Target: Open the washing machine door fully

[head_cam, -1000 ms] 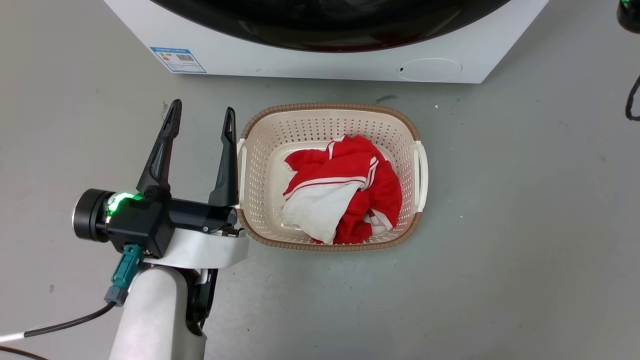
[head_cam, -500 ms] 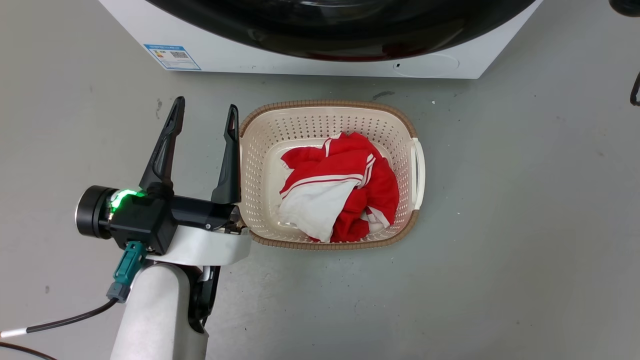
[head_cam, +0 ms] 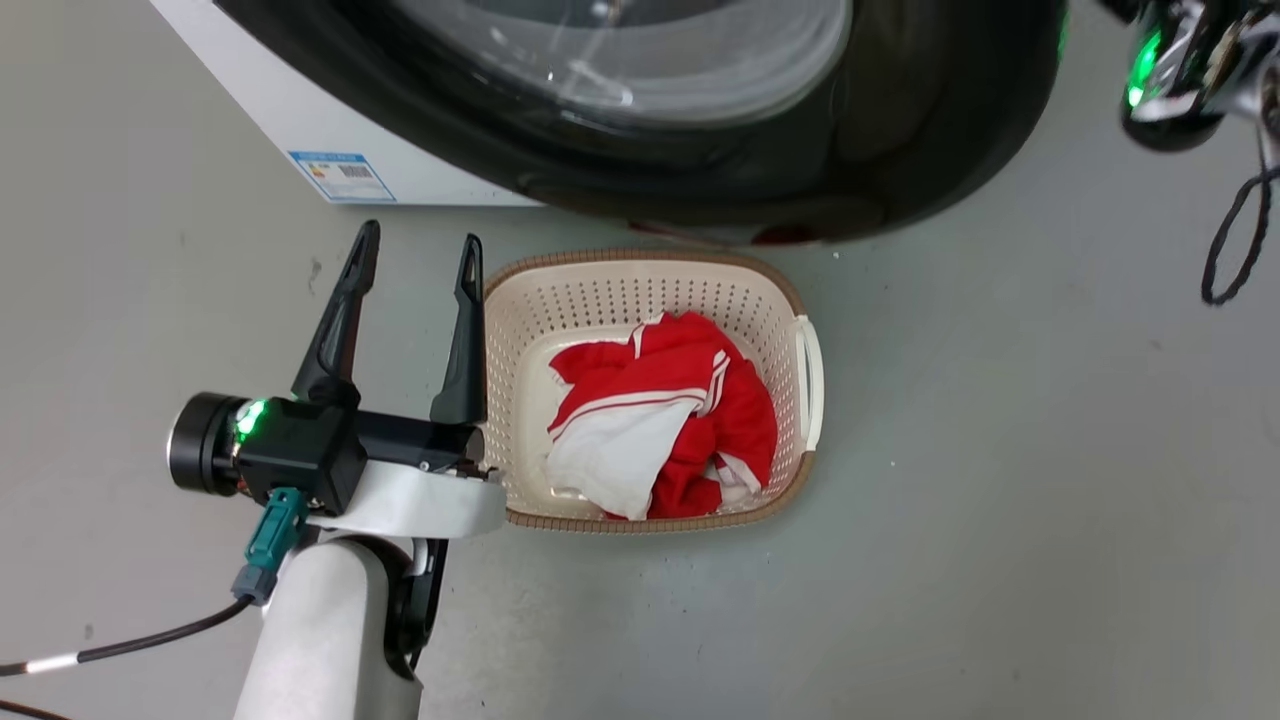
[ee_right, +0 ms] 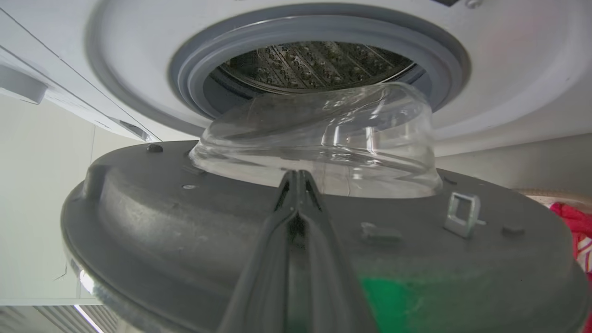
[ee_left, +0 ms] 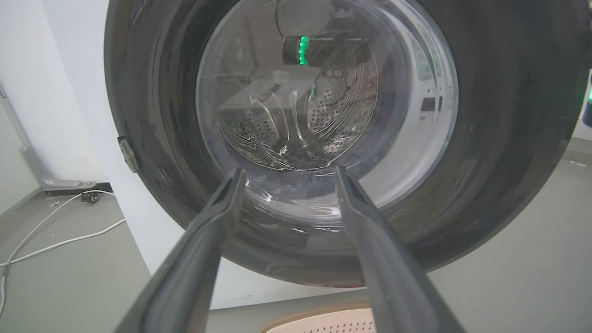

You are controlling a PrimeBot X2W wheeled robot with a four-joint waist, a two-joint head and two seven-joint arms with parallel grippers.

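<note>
The washing machine door (head_cam: 900,130), a glossy black disc with a clear glass bowl centre, stands swung partly out from the white machine (head_cam: 260,110), its lower edge over the basket's far rim. In the right wrist view my right gripper (ee_right: 298,173) is shut, its tips against the door's grey inner face (ee_right: 185,217) at the foot of the glass bowl (ee_right: 323,138), with the open steel drum (ee_right: 314,64) behind. Its wrist (head_cam: 1170,70) glows green at the upper right. My left gripper (head_cam: 418,240) is open and holds nothing, left of the basket; it faces the door's outer side (ee_left: 499,138).
A cream laundry basket (head_cam: 640,262) with red and white clothes (head_cam: 660,420) sits on the grey floor just before the machine. A black cable loop (head_cam: 1235,240) hangs at the right. White cables (ee_left: 46,231) lie on the floor left of the machine.
The door has swung outward from the machine front, so it now reaches over the basket's far rim. My right wrist has come into the upper right. The head view has shifted a little.
</note>
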